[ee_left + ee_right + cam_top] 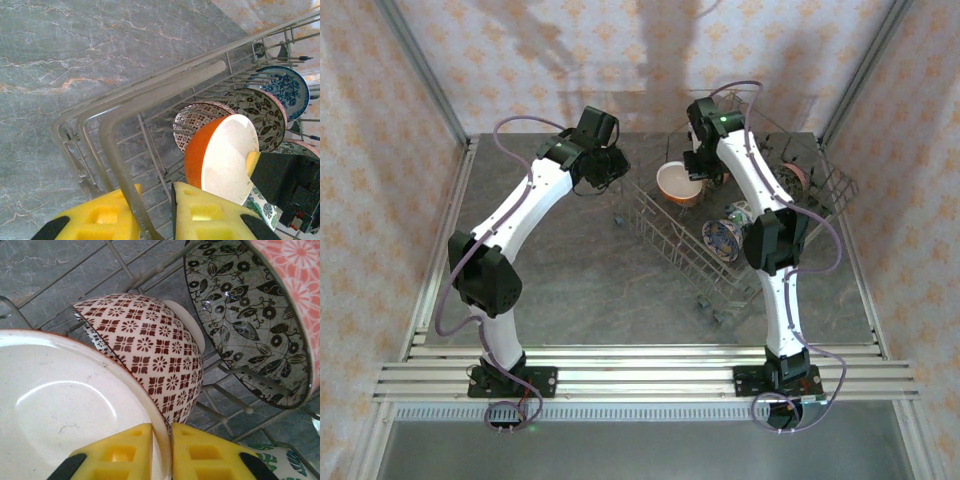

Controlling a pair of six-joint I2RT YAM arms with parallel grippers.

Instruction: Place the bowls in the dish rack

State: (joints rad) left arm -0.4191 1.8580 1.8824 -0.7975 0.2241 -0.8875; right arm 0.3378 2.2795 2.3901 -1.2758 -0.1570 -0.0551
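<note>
R claw [162,450] clamped on orange bowl [60,400] rim, cream inside up close; L wrist cam: L claw [156,215] pinching dish rack [165,91] rim, bowl's orange outside

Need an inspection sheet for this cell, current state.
Surface: grey marble table.
Job's things: orange bowl in rack, seating unclear; brown bowl, floral bowl, pink bowl and blue bowl stand in rack.
Clutter: nothing seen.
Hands: left hand shut on rack rim; right hand shut on orange bowl's rim.
Cables: purple cables loop along both arms.
Surroundings: patterned walls, aluminium frame.
</note>
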